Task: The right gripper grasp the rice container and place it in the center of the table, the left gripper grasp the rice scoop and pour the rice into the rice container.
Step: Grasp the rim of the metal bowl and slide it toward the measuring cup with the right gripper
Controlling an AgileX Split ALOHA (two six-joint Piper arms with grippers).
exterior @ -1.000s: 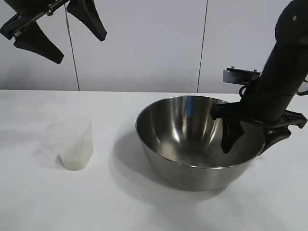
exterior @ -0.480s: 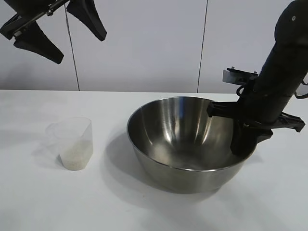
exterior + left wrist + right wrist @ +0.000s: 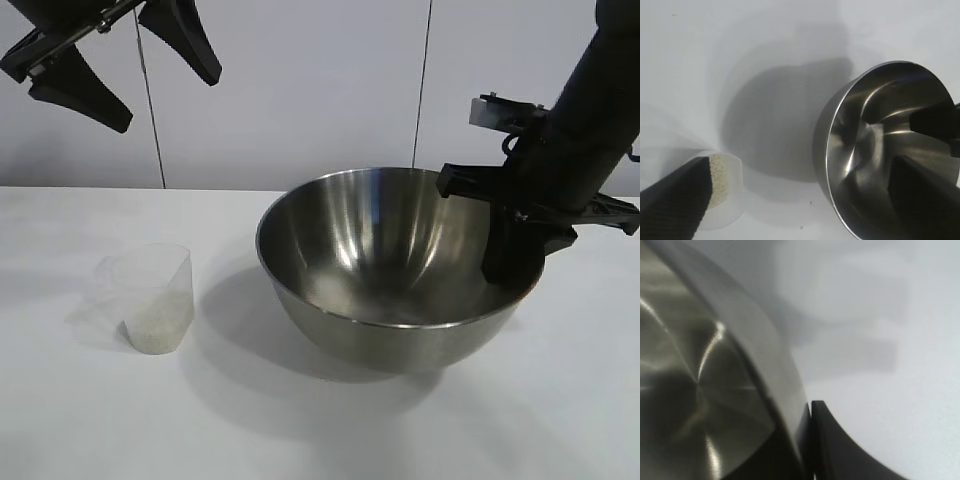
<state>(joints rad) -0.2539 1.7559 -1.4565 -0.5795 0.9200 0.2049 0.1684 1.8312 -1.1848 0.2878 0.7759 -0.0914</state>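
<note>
The rice container [image 3: 380, 270], a large shiny steel bowl, hangs slightly above the white table [image 3: 80, 420], right of centre. My right gripper [image 3: 510, 258] is shut on its right rim, one finger inside and one outside. In the right wrist view the thin bowl wall [image 3: 785, 385] is pinched at the right gripper [image 3: 810, 407]. The rice scoop [image 3: 152, 295], a clear plastic cup, stands at the left with rice [image 3: 155, 328] in its bottom. My left gripper [image 3: 165, 98] hovers open high above the scoop. The left wrist view looks down on the scoop [image 3: 727, 200], rice [image 3: 720, 177] and bowl [image 3: 875, 150].
A pale panelled wall [image 3: 300, 90] rises behind the table's far edge. Bare tabletop lies between scoop and bowl [image 3: 225, 340] and along the front. The bowl casts a wide shadow [image 3: 775, 125] on the table towards the scoop.
The right gripper closed on the bowl's rim, then raised the bowl slightly. The left gripper and the scoop stayed put.
</note>
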